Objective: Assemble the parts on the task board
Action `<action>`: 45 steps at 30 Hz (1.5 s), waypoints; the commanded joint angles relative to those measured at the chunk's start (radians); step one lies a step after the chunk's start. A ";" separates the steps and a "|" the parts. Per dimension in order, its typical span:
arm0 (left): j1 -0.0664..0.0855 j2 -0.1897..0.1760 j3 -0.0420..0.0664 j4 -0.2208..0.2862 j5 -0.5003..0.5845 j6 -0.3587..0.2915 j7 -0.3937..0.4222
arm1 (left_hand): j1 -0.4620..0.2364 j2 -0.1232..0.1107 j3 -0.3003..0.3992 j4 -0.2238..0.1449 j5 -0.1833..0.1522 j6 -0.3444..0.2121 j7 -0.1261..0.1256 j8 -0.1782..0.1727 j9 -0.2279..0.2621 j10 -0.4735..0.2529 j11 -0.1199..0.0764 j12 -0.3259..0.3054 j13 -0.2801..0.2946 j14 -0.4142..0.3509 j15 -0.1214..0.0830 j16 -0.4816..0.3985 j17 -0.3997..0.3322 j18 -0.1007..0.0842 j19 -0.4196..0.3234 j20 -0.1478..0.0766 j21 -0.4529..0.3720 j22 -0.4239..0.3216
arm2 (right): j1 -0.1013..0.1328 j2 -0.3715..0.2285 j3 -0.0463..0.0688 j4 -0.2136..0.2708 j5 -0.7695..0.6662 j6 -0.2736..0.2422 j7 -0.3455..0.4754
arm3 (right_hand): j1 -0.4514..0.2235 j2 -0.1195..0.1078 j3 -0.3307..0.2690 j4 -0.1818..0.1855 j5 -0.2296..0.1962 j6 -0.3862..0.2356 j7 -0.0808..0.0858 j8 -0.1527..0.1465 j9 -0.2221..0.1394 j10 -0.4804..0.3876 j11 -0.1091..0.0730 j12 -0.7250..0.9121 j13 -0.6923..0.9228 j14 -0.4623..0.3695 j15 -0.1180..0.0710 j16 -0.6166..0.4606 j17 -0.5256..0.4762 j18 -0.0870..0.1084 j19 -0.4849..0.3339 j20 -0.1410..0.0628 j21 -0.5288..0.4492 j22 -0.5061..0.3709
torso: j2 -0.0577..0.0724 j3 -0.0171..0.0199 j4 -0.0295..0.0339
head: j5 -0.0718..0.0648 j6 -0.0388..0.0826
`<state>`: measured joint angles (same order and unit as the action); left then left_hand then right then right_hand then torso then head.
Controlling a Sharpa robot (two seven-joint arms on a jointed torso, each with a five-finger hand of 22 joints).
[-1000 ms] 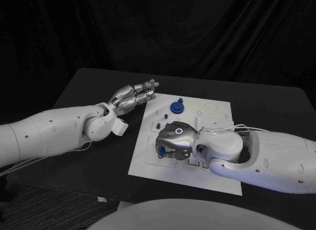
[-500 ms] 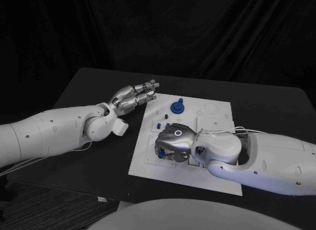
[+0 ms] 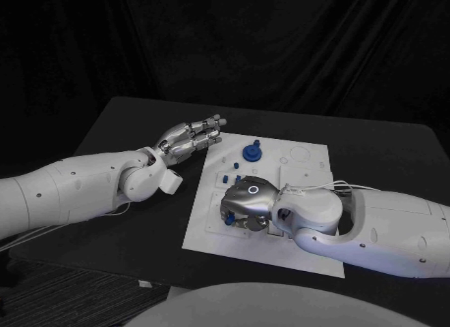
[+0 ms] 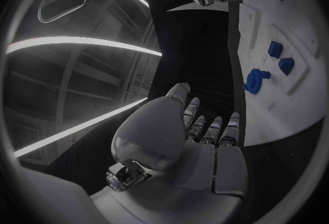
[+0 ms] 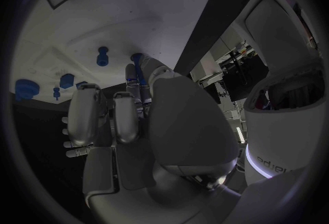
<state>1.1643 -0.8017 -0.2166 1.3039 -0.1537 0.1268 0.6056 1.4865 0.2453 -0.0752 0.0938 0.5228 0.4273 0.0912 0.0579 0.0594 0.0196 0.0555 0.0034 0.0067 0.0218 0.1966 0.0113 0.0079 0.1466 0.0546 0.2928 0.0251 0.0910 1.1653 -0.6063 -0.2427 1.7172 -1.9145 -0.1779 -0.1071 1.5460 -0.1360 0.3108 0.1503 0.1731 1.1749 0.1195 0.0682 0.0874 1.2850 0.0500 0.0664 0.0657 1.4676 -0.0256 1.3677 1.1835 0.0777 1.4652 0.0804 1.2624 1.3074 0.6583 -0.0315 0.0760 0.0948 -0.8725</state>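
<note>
The white task board [image 3: 305,248] lies mid-table. My right hand [image 3: 247,203] is down on its left-middle area, fingers curled. Thumb and one finger pinch a small blue part [image 3: 228,217] close to the board's surface; in the right wrist view this blue part [image 5: 136,59] sits at the tips of my right hand [image 5: 130,125]. A round blue knob part [image 3: 251,151] stands near the board's far edge, with small blue parts [image 3: 226,178] beside it. My left hand [image 3: 191,136] hovers off the board's far left corner, fingers straight and empty, also seen as the left hand [image 4: 199,141].
The black table [image 3: 117,136] surrounds the board, with bare room to the left and behind. In the left wrist view the round knob [image 4: 255,80] and two blue blocks [image 4: 279,56] sit on the board [image 4: 308,98], well ahead of the fingertips.
My right hand has stayed almost in place over the blue part on the board. The left hand has not moved.
</note>
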 commanded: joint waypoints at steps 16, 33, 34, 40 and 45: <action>-0.005 0.002 0.001 -0.001 0.006 0.010 0.005 | -0.010 0.001 0.007 0.001 0.000 0.007 0.002 0.006 0.001 -0.001 0.006 0.003 0.000 -0.001 0.001 0.002 0.000 -0.012 -0.003 -0.001 -0.002 0.001 | -0.004 -0.035 -0.001 -0.001 -0.008 -0.111 0.012 | -0.033 -0.038 -0.152 0.058 -0.063 -0.606 -0.108 -0.017 -0.034 -0.506 0.055 0.018 0.001 -0.020 0.018 -0.028 -0.072 0.004 -0.050 0.018 -0.107 0.155 | -0.001 0.0001 0.0010 | -0.004 0.000; -0.004 -0.022 0.001 0.048 0.006 -0.037 0.031 | -0.019 -0.012 0.020 -0.006 0.000 -0.013 -0.006 0.001 -0.002 0.001 0.007 0.004 0.001 -0.009 -0.008 -0.003 -0.002 -0.006 -0.029 -0.011 -0.013 -0.036 | 0.204 -0.444 -0.001 0.272 0.413 -0.317 0.065 | 0.003 0.021 -0.149 0.091 -0.016 -0.362 -0.010 0.022 -0.008 -0.373 0.048 0.245 0.031 -0.005 0.022 0.010 -0.027 -0.005 -0.032 0.019 -0.053 0.167 | 0.000 -0.0051 -0.0086 | -0.039 0.000; -0.004 -0.023 0.001 0.050 0.006 -0.048 0.040 | -0.029 -0.015 0.020 -0.002 -0.002 -0.025 -0.015 -0.001 -0.003 0.003 0.005 0.004 0.001 -0.011 -0.015 -0.004 -0.003 0.002 -0.035 -0.020 -0.015 -0.045 | 0.213 -0.476 -0.001 0.279 0.443 -0.316 0.065 | 0.005 0.020 -0.147 0.088 -0.005 -0.353 0.003 0.025 -0.006 -0.341 0.042 0.268 0.040 -0.009 0.026 0.006 -0.035 -0.005 -0.035 0.021 -0.056 0.166 | -0.001 -0.0055 -0.0096 | -0.041 0.000; -0.004 -0.028 0.001 0.054 0.001 -0.092 0.076 | -0.054 -0.034 -0.002 0.031 -0.008 -0.079 -0.060 -0.011 -0.010 0.010 0.003 0.006 0.003 -0.022 -0.067 -0.011 -0.008 0.023 -0.048 -0.063 -0.020 -0.069 | 0.233 -0.578 -0.004 0.259 0.564 -0.196 0.014 | -0.016 0.014 -0.137 0.066 0.032 -0.233 0.000 0.090 0.050 -0.262 -0.014 0.575 0.243 -0.063 -0.002 -0.071 -0.163 0.017 -0.091 -0.001 -0.164 0.137 | -0.006 -0.0130 -0.0165 | -0.040 0.000; -0.004 -0.028 0.001 0.054 -0.093 -0.141 0.114 | -0.045 -0.056 -0.030 0.056 -0.029 -0.242 -0.124 -0.035 -0.035 0.004 -0.062 0.003 0.000 -0.022 -0.136 -0.011 -0.008 0.029 -0.053 -0.128 -0.023 -0.083 | 0.189 -0.611 -0.005 0.241 0.597 -0.084 -0.072 | -0.190 0.035 -0.205 0.131 0.047 -0.209 -0.013 0.122 0.091 -0.179 -0.028 1.163 0.879 -0.096 -0.010 -0.103 -0.208 0.034 -0.146 -0.003 -0.300 0.107 | -0.006 -0.0138 -0.0230 | -0.030 0.000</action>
<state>1.1603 -0.8307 -0.2162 1.3548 -0.1788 0.0463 0.6483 1.4406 0.1950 -0.1031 0.1465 0.4957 0.2056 -0.0245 0.0267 0.0273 0.0248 -0.0008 0.0034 0.0073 0.0003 0.0633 0.0035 0.0011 0.1627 0.0020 0.1690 0.0051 0.0092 1.3642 -1.2138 -0.2456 1.9604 -1.3929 -0.3673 -0.0954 1.3704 -0.1050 0.1098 0.2729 0.2128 0.9629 0.1049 0.1883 0.1778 1.0977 0.0245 1.1948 0.9032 1.3699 -0.0382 1.2632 0.9731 0.1100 1.3164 0.0788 0.9640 1.3078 0.6526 -0.0439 0.0569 0.0627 -0.8725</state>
